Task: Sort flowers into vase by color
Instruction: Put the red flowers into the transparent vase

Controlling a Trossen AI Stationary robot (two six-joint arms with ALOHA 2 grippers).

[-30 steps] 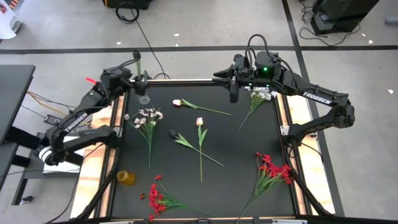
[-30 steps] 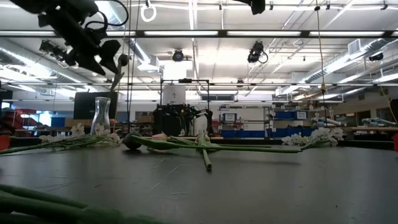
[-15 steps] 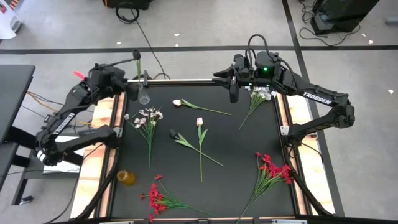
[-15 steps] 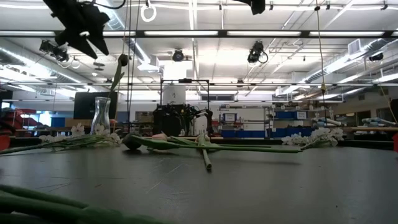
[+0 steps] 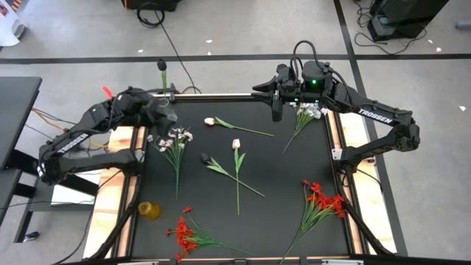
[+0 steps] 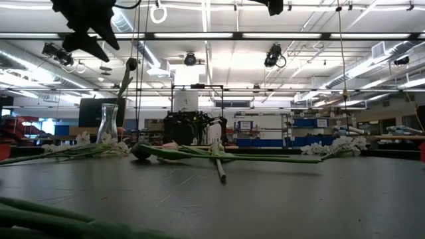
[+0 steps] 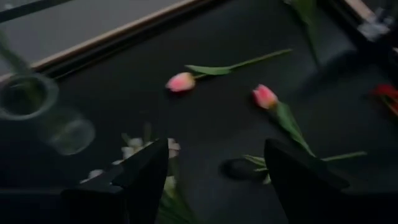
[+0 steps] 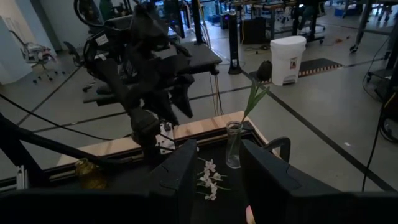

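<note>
A clear glass vase (image 6: pixel 108 124) stands at the table's far left corner and holds one dark-headed flower (image 5: pixel 163 72) by its stem. My left gripper (image 7: pixel 217 180) hangs open above the table just beside the vase (image 7: pixel 37 106), fingers slanting down, with nothing between them. Below it lie a white spray (image 5: pixel 175 140), two pink tulips (image 5: pixel 210 121) (image 5: pixel 236 144) and a dark-headed flower (image 5: pixel 204 157). My right gripper (image 8: pixel 219 180) waits open and empty, high over the far edge (image 5: pixel 275 112).
A second white spray (image 5: pixel 307 110) lies at the far right. Red sprays lie near the front edge (image 5: pixel 185 232) and at the right (image 5: pixel 324 199). A small amber vase (image 5: pixel 149 210) stands by the left edge. The table's middle front is bare black surface.
My left gripper has drawn back from the flower stem standing in the vase, risen, and tipped its fingers down toward the table's near side. The flower stays upright in the vase. The gap between its fingers looks unchanged.
</note>
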